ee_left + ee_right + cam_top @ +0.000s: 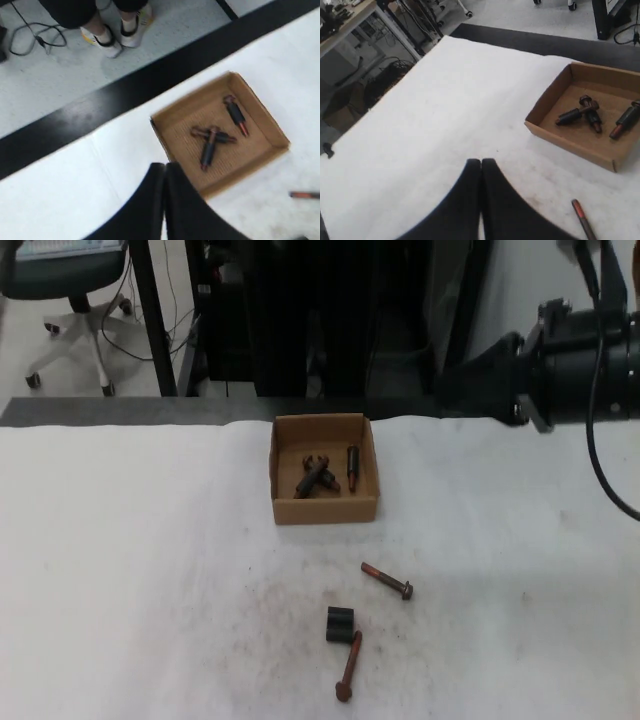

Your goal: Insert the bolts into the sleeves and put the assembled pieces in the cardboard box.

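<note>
Left pincer pressed together, holding nothing, above the table near the cardboard box. Right pincer likewise pressed together and empty. The box holds three assembled pieces: two crossed, the third piece apart beside them. On the table outside the box: loose bolt, two black sleeves, second bolt just beside the sleeves.
</note>
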Available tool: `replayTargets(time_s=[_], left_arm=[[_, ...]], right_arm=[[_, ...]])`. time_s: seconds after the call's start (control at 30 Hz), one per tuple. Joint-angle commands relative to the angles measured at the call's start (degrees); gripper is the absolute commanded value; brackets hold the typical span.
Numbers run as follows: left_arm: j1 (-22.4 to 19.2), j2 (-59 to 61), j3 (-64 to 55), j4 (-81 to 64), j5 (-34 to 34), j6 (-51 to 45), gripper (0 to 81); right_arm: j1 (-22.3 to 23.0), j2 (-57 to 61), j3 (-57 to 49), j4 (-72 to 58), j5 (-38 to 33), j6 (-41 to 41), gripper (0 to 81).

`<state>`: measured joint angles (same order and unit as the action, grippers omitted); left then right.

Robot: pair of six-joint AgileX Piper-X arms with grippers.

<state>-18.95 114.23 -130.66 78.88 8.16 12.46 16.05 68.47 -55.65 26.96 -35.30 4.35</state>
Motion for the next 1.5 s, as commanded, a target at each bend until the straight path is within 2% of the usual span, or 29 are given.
replayTargets(time_s=[0.0,0.07,0.17,0.27,0.4,0.5,0.67,0.77,0.97,1.07,1.17,1.23,1.27,1.33,1.47], left_arm=[[-0.9,-1.3,1.6,3.4,9.3,0.3,0.0],[-2.2,-1.7,3.1,6.8,8.8,-0.9,0.0],[-4.3,-1.9,6.9,10.1,4.5,-1.0,0.0],[-6.8,-1.9,12.5,7.6,5.1,-0.9,0.0],[-10.7,-1.5,21.6,-0.9,12.5,2.3,0.0],[-13.9,-0.1,27.4,-4.5,12.0,8.5,0.0],[-18.3,3.2,31.7,-9.4,11.3,20.6,0.0],[-20.8,4.3,31.8,-15.7,8.9,24.7,0.0],[-24.6,4.5,31.8,-30.6,7.3,32.6,0.4],[-25.5,4.7,31.8,-32.7,7.3,35.1,11.2],[-25.6,5.2,31.9,-32.0,5.8,36.1,33.8],[-25.6,5.6,31.9,-31.7,0.1,37.7,45.4],[-25.6,5.7,31.9,-31.7,-2.7,37.9,48.6],[-25.5,5.8,31.9,-31.7,-5.4,38.7,47.6],[-25.0,6.1,31.9,-30.3,-5.2,40.4,44.4]], right_arm=[[-0.2,0.0,0.1,2.4,1.6,-2.8,0.3],[-0.2,0.0,0.9,2.8,3.2,-3.6,0.3],[-0.2,0.0,2.7,2.8,3.7,-3.6,0.3],[-0.2,0.0,4.9,3.5,4.1,-3.6,0.3],[-0.5,0.0,7.9,5.3,13.2,-3.6,0.3],[-3.0,0.0,9.1,8.5,18.1,-3.6,0.3],[-11.0,0.0,9.5,14.7,18.0,-3.6,0.3],[-14.8,0.0,9.9,16.3,13.8,-3.6,0.3],[-17.4,0.0,12.2,17.0,7.5,-3.6,0.3],[-17.4,0.0,14.0,17.0,5.1,-4.4,0.3],[-17.4,0.0,15.7,15.8,2.5,-4.4,0.3],[-17.4,-0.1,16.7,14.4,1.0,-4.4,0.3],[-17.4,-0.2,17.1,13.7,0.2,-4.4,0.3],[-17.4,-0.2,17.6,13.1,-0.5,-3.9,0.3],[-17.4,-0.2,17.7,13.1,-2.1,-3.9,0.3]])
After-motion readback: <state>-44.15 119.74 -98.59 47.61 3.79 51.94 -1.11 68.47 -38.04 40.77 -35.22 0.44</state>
